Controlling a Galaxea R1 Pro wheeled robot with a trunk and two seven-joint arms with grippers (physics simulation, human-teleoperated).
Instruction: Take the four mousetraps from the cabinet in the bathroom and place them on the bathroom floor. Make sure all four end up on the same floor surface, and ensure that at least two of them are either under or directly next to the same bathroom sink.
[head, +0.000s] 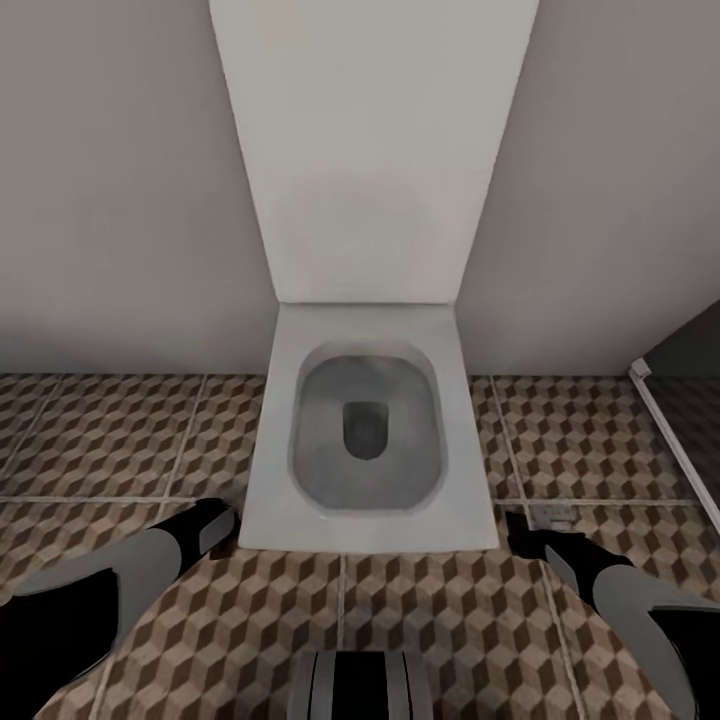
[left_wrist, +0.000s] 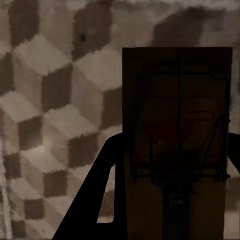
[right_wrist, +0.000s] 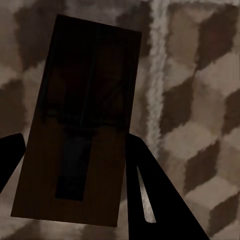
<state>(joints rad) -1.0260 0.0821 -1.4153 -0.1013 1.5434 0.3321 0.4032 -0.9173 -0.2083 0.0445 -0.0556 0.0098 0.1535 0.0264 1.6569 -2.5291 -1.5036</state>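
Observation:
In the left wrist view a tan mousetrap (left_wrist: 177, 135) with a dark wire bar and a red mark sits between dark fingers (left_wrist: 95, 200), over the cube-patterned bathroom floor (left_wrist: 50, 100). A second mousetrap (right_wrist: 85, 115) shows in the right wrist view, held between that gripper's fingers (right_wrist: 150, 195) above the tiles. From the head, my left gripper (head: 210, 525) and right gripper (head: 525, 535) hang low on either side of a toilet, over the bathroom floor (head: 120, 440). The cabinet and the bathroom sink are out of view.
A white toilet (head: 365, 440) with its lid up against a white wall panel (head: 370, 150) stands straight ahead, close to my base. A white-framed dark screen (head: 680, 440) runs along the right. Tiled floor lies open on both sides of the toilet.

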